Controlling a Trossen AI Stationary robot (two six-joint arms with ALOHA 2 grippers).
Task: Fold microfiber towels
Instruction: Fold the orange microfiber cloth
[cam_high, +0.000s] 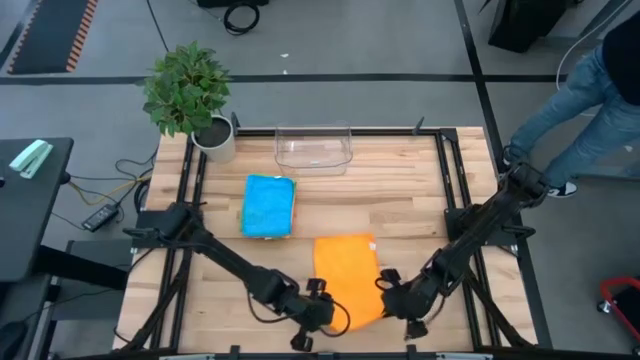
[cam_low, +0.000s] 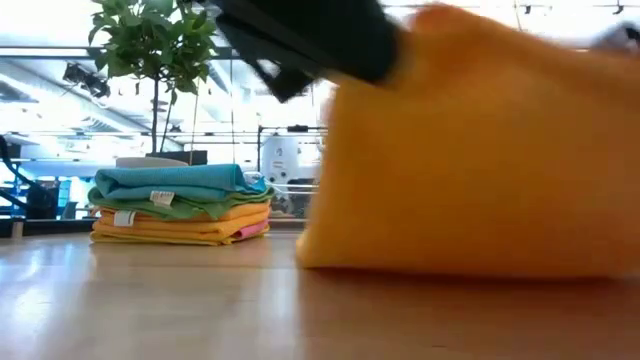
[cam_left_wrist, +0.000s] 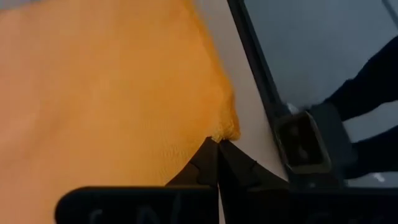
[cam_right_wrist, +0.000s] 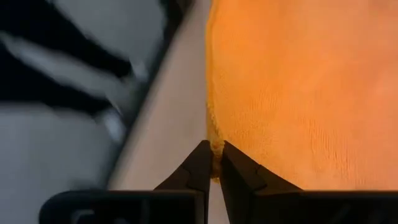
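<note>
A: What do we have hidden? In the low view the orange towel (cam_low: 470, 150) fills most of the frame, blurred, and the right pincer is out of frame; a dark arm part crosses above it.

B: Confirmed. In the wrist views we see the left pincer (cam_left_wrist: 217, 144) clenched on one corner of that towel and the right pincer (cam_right_wrist: 213, 146) clenched on its edge. In the high view the left pincer (cam_high: 338, 318) and right pincer (cam_high: 388, 298) sit at the towel's near end, close to the bench (cam_high: 410, 200) front edge.

A: Where are the other towels?

B: We see a folded stack (cam_high: 268, 206) beside the orange towel, apart from it, blue on top. The low view shows green, yellow, orange and pink layers beneath.

A: Open room?

B: Bare wood lies right of the stack. A clear bin (cam_high: 313, 148) and potted plant (cam_high: 188, 92) stand at the far edge. A person's legs (cam_high: 575, 95) show beyond the right corner.
</note>
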